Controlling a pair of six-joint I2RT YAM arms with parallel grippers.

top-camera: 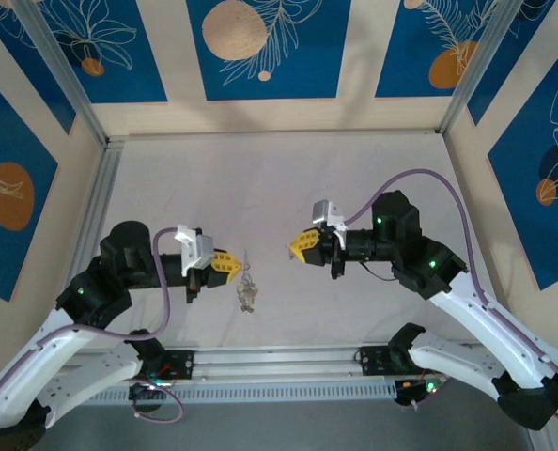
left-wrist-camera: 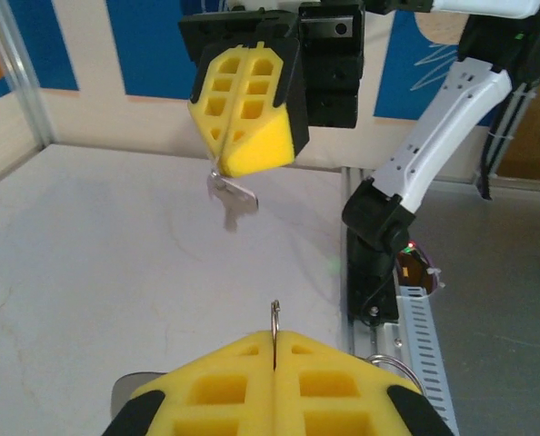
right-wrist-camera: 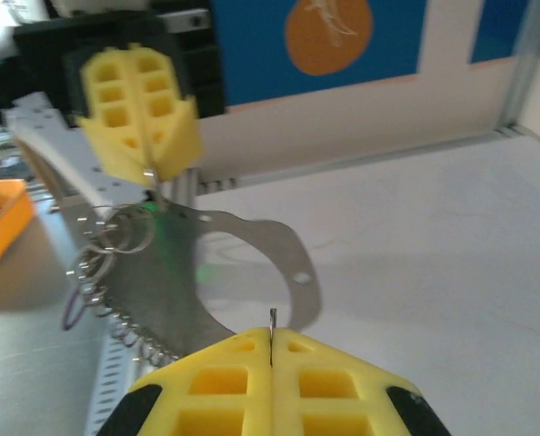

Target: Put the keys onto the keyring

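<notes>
My left claw (top-camera: 234, 268) is clamped on the keyring (top-camera: 248, 289) hanging under it, my right claw (top-camera: 296, 247) is pinching a pale key (left-wrist-camera: 234, 198), tips facing over the tabletop (top-camera: 260, 188).

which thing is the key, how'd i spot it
In the left wrist view, find the yellow-padded right gripper above the white table. The key hangs from its tips: a single flat silvery piece, unlike the keyring of wire loops and beaded chain.

Bright, even light, faint shadows on the table (top-camera: 354, 169); the right wrist view is blurry
</notes>
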